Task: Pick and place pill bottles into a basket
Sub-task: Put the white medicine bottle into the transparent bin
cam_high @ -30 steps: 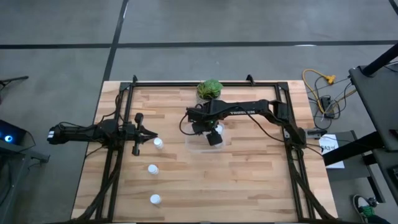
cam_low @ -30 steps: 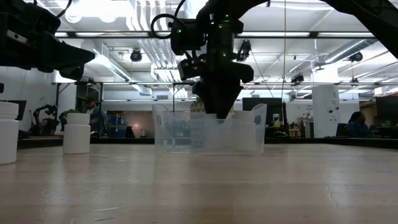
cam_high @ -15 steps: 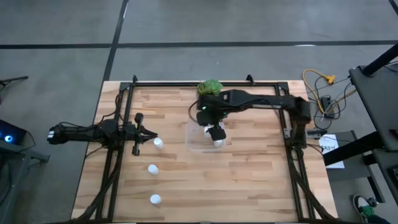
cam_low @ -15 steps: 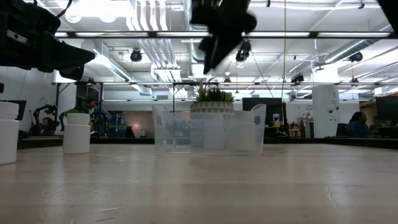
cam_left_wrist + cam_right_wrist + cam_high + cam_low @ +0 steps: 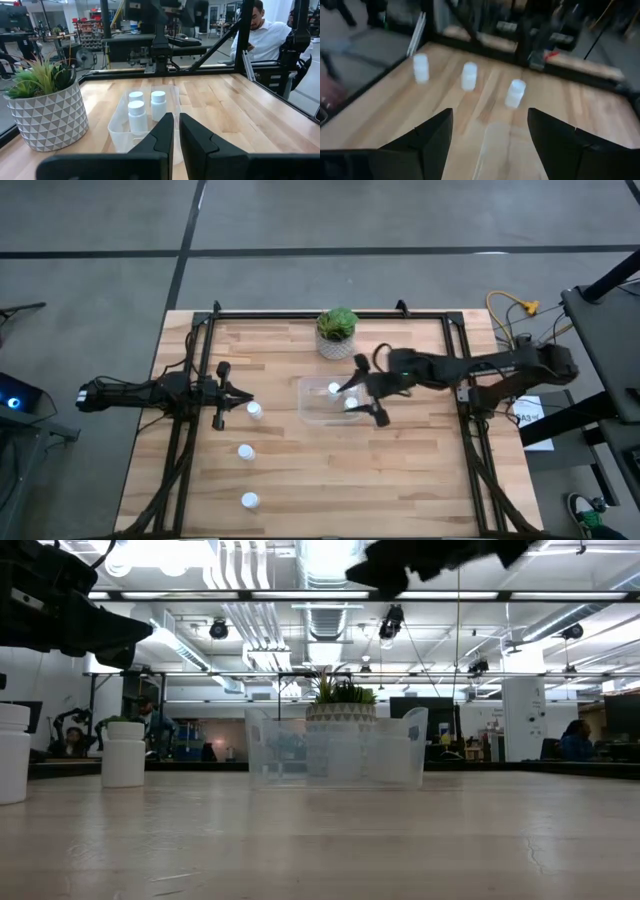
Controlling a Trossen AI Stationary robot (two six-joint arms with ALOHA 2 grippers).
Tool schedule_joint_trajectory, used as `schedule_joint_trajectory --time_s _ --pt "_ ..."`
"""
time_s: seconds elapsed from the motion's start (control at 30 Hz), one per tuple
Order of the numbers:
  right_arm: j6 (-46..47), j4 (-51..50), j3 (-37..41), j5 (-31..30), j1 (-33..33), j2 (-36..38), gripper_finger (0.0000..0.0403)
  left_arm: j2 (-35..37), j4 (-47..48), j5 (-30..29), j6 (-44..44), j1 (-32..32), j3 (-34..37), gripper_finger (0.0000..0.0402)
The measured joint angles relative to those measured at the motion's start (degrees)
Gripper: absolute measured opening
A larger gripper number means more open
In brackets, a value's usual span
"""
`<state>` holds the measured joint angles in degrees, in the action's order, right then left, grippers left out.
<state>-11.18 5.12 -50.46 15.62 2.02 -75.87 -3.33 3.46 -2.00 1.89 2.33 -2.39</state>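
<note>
R end effector (image 5: 363,400) withdrawn; 3 bottles (image 5: 137,115) in basket (image 5: 119,131)

White bottles (image 5: 137,114), triangle-patterned pot (image 5: 46,115)

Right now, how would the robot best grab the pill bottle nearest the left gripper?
That pill bottle stands upright with clear table around it, so probably from above, fingers closing across its round cap or sides. The left gripper sits just beside it.

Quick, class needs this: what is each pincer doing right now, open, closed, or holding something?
Left pincer: shut, empty, beside a pill bottle.
Right pincer: open, empty, over the basket.
</note>
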Motion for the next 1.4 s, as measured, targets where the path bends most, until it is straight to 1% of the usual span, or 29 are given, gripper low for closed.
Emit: schedule_joint_trajectory --time_s 0.2,0.3,0.4,0.53,0.63,0.73,0.83,0.93,1.0,1.07,1.2,1.33,1.4 --pt "3.1 30.2 20.1 -0.5 0.1 10.3 0.0246 0.0 0.0 0.0 0.0 0.0 0.0 0.0012" --pt "3.3 44.8 28.0 -1.0 0.1 14.4 0.0246 0.0 0.0 0.0 0.0 0.0 0.0 0.0012" --pt "2.5 53.1 33.5 -1.7 0.2 19.1 0.0246 0.0 0.0 0.0 0.0 0.0 0.0 0.0012" --pt "3.1 55.1 39.2 -2.6 1.3 25.8 0.0246 0.0 0.0 0.0 0.0 0.0 0.0 0.0012" --pt "4.9 53.5 42.7 -3.6 2.7 31.8 0.0246 0.0 0.0 0.0 0.0 0.0 0.0 0.0012" --pt "6.4 47.6 45.0 -3.7 4.5 38.6 0.0245 0.0 0.0 0.0 0.0 0.0 0.0 0.0012" --pt "7.8 35.9 45.2 -3.7 6.1 45.6 0.0238 0.0 0.0 0.0 0.0 0.0 0.0 0.0012" --pt "8.3 22.0 44.0 -3.8 6.8 51.7 0.0228 0.0 0.0 0.0 0.0 0.0 0.0 0.0012" --pt "8.4 15.5 43.1 -3.7 6.8 55.1 0.0219 0.0 0.0 0.0 0.0 0.0 0.0 0.0012" --pt "9.1 11.1 42.8 -3.7 6.8 57.7 0.0207 0.0 0.0 0.0 0.0 0.0 0.0 0.0012" --pt "9.0 6.0 42.8 -3.7 6.8 61.1 0.0162 0.0 0.0 0.0 0.0 0.0 0.0 0.0012" --pt "6.3 1.0 43.3 -3.7 6.8 63.5 0.0093 0.0 0.0 0.0 0.0 0.0 0.0 0.0012" --pt "5.8 0.2 43.5 -3.7 6.8 64.6 0.0055 0.0 0.0 0.0 0.0 0.0 0.0 0.0012"
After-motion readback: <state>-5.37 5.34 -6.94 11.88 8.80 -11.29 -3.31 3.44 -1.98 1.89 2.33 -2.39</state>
